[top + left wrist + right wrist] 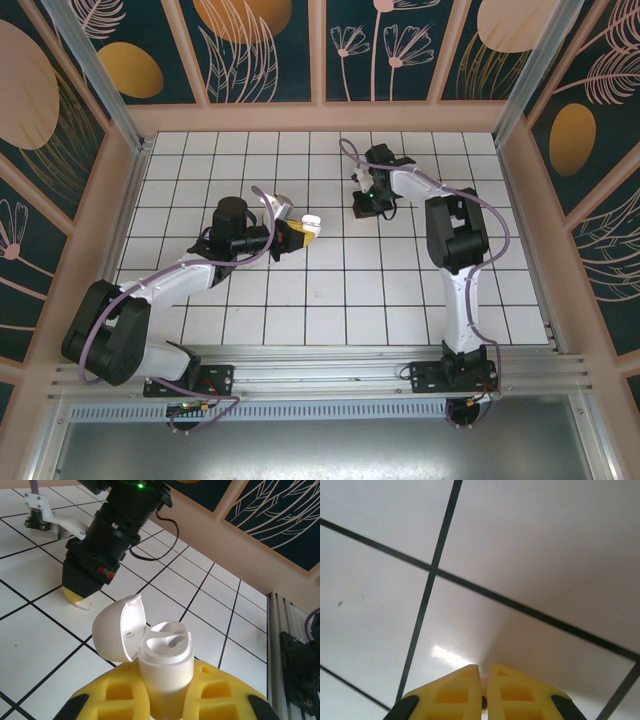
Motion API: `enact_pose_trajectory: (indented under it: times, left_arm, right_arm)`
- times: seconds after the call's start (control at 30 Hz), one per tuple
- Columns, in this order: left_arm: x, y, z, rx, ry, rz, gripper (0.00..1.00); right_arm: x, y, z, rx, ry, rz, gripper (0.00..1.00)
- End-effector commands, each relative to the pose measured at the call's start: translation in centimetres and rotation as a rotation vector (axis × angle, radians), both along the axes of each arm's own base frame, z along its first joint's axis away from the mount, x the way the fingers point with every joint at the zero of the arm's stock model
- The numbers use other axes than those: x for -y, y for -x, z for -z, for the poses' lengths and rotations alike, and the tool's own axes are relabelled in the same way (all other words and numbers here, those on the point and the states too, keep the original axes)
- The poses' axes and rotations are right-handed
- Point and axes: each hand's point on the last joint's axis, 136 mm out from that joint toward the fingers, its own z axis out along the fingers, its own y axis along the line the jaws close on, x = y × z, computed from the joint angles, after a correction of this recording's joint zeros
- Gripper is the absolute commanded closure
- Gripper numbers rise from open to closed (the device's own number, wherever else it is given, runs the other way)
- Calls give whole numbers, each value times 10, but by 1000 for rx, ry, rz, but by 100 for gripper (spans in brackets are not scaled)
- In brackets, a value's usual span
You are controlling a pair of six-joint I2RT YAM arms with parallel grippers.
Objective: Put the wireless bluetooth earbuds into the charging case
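My left gripper (pixel 300 232) is shut on the white charging case (pixel 167 650), which stands upright between its yellow fingers (pixel 115 700). The case's lid (pixel 117 630) hangs open to the left, and both sockets look empty. My right gripper (pixel 365 207) points down at the tiled floor near the middle, about two tiles to the right of the case. In the right wrist view its yellow fingertips (pixel 484 672) are almost together, with something small and pale pinched between them. In the left wrist view a white earbud (pixel 84 606) pokes out under the right gripper (pixel 75 596).
The white tiled floor (pixel 400 290) is ringed by pink-framed decorated walls (pixel 320 115). An aluminium rail (pixel 330 360) runs along the near edge by the arm bases. A wall and a rail section (pixel 295 655) stand well away from the case.
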Motion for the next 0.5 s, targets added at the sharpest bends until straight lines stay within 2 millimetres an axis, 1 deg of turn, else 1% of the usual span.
enact_pose_trajectory:
  times: [0.0, 0.03, 0.13, 0.23, 0.33, 0.47]
  left_arm:
    - [-1, -1, -23, 59, 43, -3, 100]
    - [-1, -1, -26, 64, 50, -3, 100]
    - [-3, 1, -33, 79, 67, -2, 100]
    - [-4, 3, -42, 97, 83, -5, 100]
    - [-6, 6, -51, 124, 115, -7, 100]
    - [-8, 15, -68, 181, 187, 3, 100]
  right_arm:
    - [-6, -4, -55, 117, -109, 35, 96]
    - [-6, -3, -62, 136, -129, 43, 96]
    - [-10, 6, -95, 216, -216, 65, 98]
    - [-16, 18, -136, 310, -321, 70, 99]
    - [-28, 34, -181, 417, -414, 45, 100]
    - [-48, 67, -235, 560, -515, -25, 100]
